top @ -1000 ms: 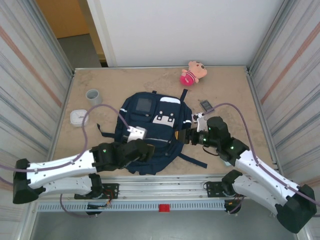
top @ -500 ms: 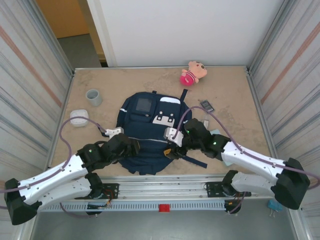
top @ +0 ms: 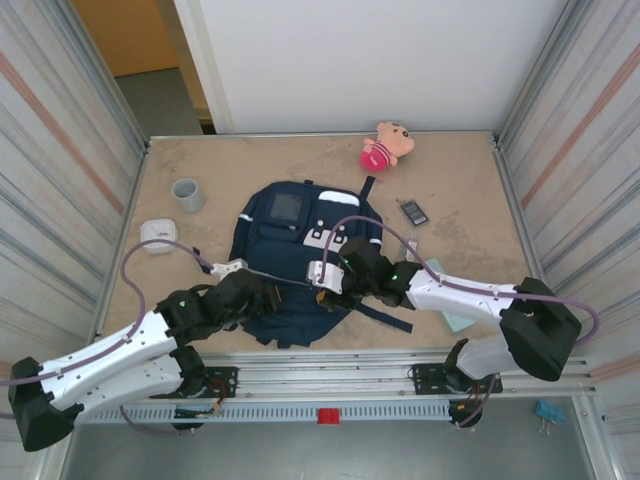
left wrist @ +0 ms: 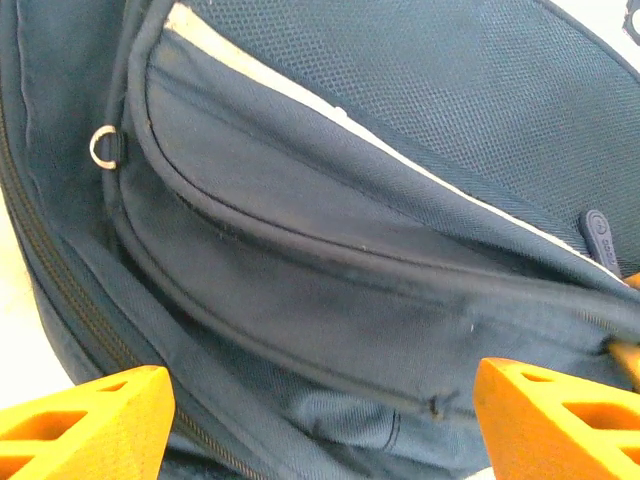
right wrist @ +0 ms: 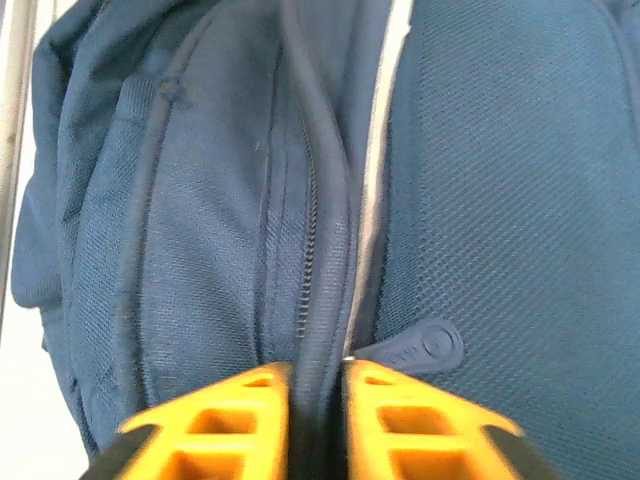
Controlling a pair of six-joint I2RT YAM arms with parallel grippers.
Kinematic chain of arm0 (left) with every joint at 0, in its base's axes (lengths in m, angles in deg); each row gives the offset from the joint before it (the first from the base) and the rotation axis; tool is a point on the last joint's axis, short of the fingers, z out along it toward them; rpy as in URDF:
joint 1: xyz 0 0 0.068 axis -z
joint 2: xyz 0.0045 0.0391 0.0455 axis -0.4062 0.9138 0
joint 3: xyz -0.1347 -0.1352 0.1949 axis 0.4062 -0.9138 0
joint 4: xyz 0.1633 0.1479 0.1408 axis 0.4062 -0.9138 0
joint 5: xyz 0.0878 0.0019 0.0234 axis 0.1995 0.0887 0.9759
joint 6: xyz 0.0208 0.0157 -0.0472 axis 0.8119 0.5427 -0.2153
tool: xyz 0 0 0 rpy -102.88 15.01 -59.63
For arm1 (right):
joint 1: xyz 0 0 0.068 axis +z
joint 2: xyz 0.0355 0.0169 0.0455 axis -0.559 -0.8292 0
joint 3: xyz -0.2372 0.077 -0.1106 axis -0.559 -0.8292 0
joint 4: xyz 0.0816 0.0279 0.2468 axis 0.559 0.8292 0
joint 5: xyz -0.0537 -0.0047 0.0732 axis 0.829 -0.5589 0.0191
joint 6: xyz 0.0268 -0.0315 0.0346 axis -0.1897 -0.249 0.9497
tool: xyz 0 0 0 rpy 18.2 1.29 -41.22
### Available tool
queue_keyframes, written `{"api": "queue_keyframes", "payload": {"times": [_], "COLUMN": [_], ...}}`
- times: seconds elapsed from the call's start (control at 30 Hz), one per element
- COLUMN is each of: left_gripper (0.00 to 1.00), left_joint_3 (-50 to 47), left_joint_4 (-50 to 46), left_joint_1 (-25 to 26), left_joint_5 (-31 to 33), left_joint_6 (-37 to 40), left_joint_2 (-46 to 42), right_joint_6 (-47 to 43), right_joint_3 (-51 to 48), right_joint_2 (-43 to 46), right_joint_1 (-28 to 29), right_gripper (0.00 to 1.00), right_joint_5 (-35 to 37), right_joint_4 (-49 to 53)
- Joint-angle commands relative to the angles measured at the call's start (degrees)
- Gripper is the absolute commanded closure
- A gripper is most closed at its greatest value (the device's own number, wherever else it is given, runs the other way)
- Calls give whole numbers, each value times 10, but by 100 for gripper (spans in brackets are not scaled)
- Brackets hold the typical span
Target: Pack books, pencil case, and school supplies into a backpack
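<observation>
The navy backpack (top: pixel 295 240) lies flat mid-table, its white patch toward the far side. My right gripper (top: pixel 327 281) (right wrist: pixel 318 400) is shut on a ridge of backpack fabric beside the zipper (right wrist: pixel 308 270), with the zipper pull (right wrist: pixel 420 346) just to its right. At the bag's near left, my left gripper (top: pixel 266 297) (left wrist: pixel 320 420) hangs open over the backpack (left wrist: pixel 330 250), nothing between its fingers. The pale teal pencil case (top: pixel 455 320) lies to the right, partly under my right arm. A dark gadget (top: pixel 412 212) and a slim silvery piece (top: pixel 410 248) lie right of the bag. The books are out of view.
A grey cup (top: pixel 186 194) and a white rounded box (top: pixel 157 234) stand at the left. A pink-and-tan plush toy (top: pixel 385 145) lies at the far edge. Corrugated walls close in both sides. A metal rail runs along the near edge.
My right gripper has swung left from beside the bag onto it and closed on the fabric by the zipper. My left gripper drew back toward the bag's near left and stayed open.
</observation>
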Motion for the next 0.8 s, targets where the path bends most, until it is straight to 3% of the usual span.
{"api": "queue_keyframes", "payload": {"times": [0.0, 0.13, 0.37, 0.47, 0.63, 0.77], "left_gripper": [22, 23, 24, 27, 27, 29], "left_joint_3": [14, 41, 118, 143, 176, 160], "left_joint_4": [-8, 2, 3, 2, 1, -56], "left_joint_1": [-3, 17, 146, 186, 210, 203], "left_joint_5": [5, 16, 139, 183, 228, 243], "left_joint_6": [16, 43, 80, 92, 110, 43], "left_joint_2": [-16, -19, 32, 70, 116, 95], "right_joint_6": [66, 203, 407, 453, 494, 507], "right_joint_3": [39, 75, 138, 159, 189, 195], "right_joint_2": [29, 50, 14, -9, -40, -32], "right_joint_1": [-5, -9, -16, -15, -17, -25], "right_gripper": [100, 100, 100, 100, 100, 100], "right_joint_5": [8, 9, 29, 15, -21, -42], "right_joint_4": [-45, -51, -40, -41, -34, -25]}}
